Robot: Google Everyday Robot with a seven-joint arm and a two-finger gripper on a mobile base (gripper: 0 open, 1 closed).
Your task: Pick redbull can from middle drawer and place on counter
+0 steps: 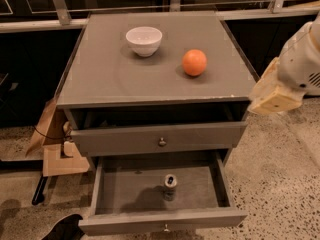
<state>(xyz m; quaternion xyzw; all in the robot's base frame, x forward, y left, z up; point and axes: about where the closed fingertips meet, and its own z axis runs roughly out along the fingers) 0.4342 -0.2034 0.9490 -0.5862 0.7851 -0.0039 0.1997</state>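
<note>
The gripper (274, 93), a pale tan block at the end of the white arm (302, 59), hangs at the picture's 3 o'clock edge, just off the front right corner of the counter (110, 74); whether it is spread or pressed together cannot be told, and it holds nothing that shows. From it, the orange (194, 62) sits on the counter toward 10 o'clock, and the white bowl (144, 40) stands farther along, apart from the orange. Between 7 and 8 o'clock from the gripper, well apart from it, the middle drawer (125, 196) is pulled wide open, and the redbull can (170, 186) stands upright on its floor, right of centre. The top drawer (125, 141) above it is slightly out. A cardboard box (60, 156) lies on the speckled floor (280, 184) at the cabinet's 9 o'clock
</note>
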